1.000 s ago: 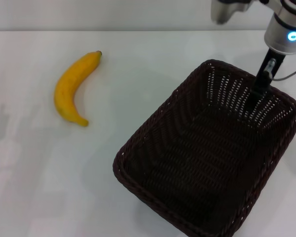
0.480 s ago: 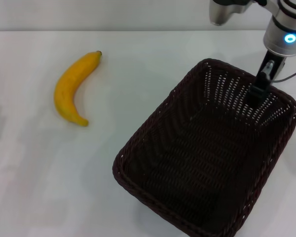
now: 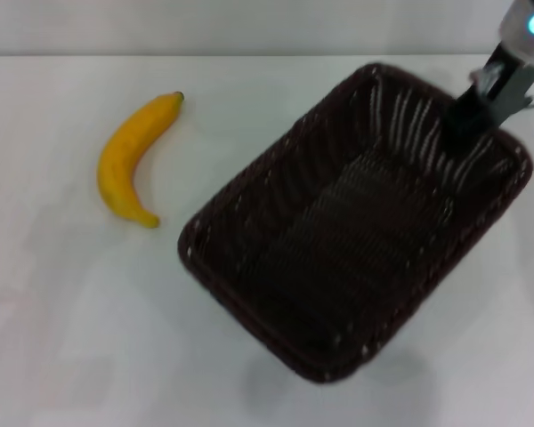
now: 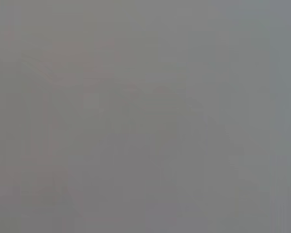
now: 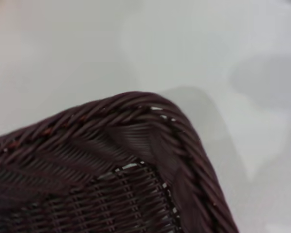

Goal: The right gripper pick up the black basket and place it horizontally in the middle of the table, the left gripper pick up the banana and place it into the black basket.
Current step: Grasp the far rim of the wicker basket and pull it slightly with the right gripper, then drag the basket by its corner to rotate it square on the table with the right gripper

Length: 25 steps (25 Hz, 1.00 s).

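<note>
The black basket (image 3: 269,158) hangs tilted above the white table (image 3: 62,311), right of centre in the head view, with its shadow on the table below it. My right gripper (image 3: 474,105), on the arm with the blue ring, is shut on the basket's far right rim. The right wrist view shows a braided corner of the basket (image 5: 136,104) over the table. The yellow banana (image 3: 129,160) lies on the table at the left, apart from the basket. My left gripper is out of view; the left wrist view shows only plain grey.
Bare white tabletop (image 3: 89,356) lies in front of the banana and left of the basket. The table's far edge (image 3: 205,55) runs along the top of the head view.
The right gripper has raised the basket off the table and carried it to the left and away from me. The banana has not moved.
</note>
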Available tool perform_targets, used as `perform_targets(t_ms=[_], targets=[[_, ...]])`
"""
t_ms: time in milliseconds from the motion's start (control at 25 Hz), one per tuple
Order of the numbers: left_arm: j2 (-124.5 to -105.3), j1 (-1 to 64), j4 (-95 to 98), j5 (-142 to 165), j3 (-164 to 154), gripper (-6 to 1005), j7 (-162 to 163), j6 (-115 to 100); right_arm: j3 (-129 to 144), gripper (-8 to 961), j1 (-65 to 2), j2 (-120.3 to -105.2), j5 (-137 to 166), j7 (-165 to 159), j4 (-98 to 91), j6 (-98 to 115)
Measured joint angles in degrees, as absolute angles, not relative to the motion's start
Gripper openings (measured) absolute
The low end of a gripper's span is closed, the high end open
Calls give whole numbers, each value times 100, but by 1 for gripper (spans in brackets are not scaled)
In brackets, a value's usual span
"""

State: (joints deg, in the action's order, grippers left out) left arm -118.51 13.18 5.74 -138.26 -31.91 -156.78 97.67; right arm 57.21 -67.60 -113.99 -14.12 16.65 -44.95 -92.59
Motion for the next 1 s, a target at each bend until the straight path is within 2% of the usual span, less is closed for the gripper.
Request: perform_targets(t_ms=[320,440,560,680,1000], targets=[[-11688,1259,724,-13808,-3201,697,-15574,9711,4482,185,-6102,-11242,-1452,904,-5588,-9954],[-11647,1263,725,-13778,-3225,697,-15574,9646,4514,177,-5822,-11322,-1502,804,-5822,-10114],[-11586,1303,721,-13764,-3229,697,-15570,9542,4852,175,-5655,-11497,-1446,788,-6011,-10187],[-11562,1357,708,-13751,-3235,697,-15566,9462,5360,171,-5512,-11589,-1514,728,-6163,-10195],[-11557,1419,708,-13746,-3235,697,-15565,9417,6886,160,-5236,-11577,-2585,-116,-6515,-9944]])
